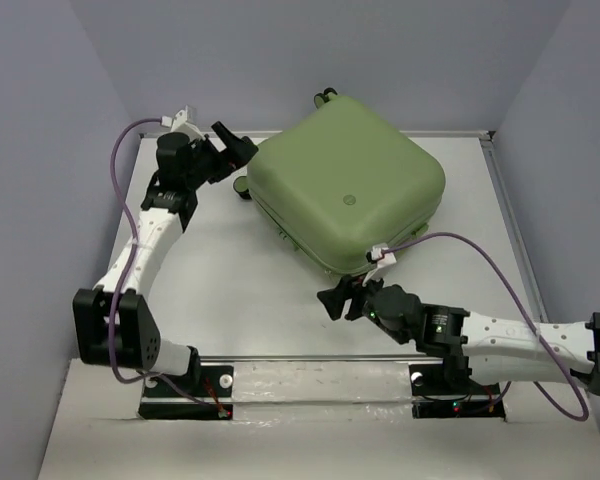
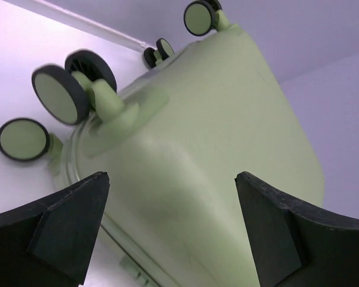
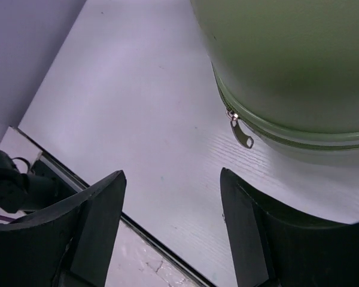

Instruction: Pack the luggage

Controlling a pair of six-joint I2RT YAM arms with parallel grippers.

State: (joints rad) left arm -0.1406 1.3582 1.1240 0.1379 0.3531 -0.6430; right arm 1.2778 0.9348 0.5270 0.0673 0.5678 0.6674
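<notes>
Closest to us in the left wrist view: the left gripper point(image 2: 172, 179), its two black fingers point(image 2: 69, 224) spread wide with nothing between them. Released, holding nothing. Just beyond the fingers lies the wheeled end of the suitcase point(image 1: 345, 190), not touched by either finger.

Right wrist view, much the same: the right gripper point(image 3: 172, 176) with its jaws parted and only bare table point(image 1: 230, 290) showing between them. Released, nothing held. Ahead and to the right of it sits a rounded corner of the suitcase, with a small metal zipper pull point(image 3: 242, 133) hanging from the seam down toward the tabletop. The zipper track looks closed along the stretch we can see.

From overhead we note the suitcase lying flat on one shell, lid shut, on the far half of the table and turned diagonally. One corner points toward the right gripper, which hangs just short of it. The left gripper hangs beside the suitcase's left corner, near a caster wheel point(image 1: 242, 186). Another wheel point(image 1: 325, 97) shows at the far corner, close to the back wall.

The left wrist view gives four green-and-black wheels in all; the nearest of them is blurred.

A purple cable point(image 1: 500, 270) loops along the right arm. Both arm bases sit on a rail point(image 1: 310, 378) at the near edge.
</notes>
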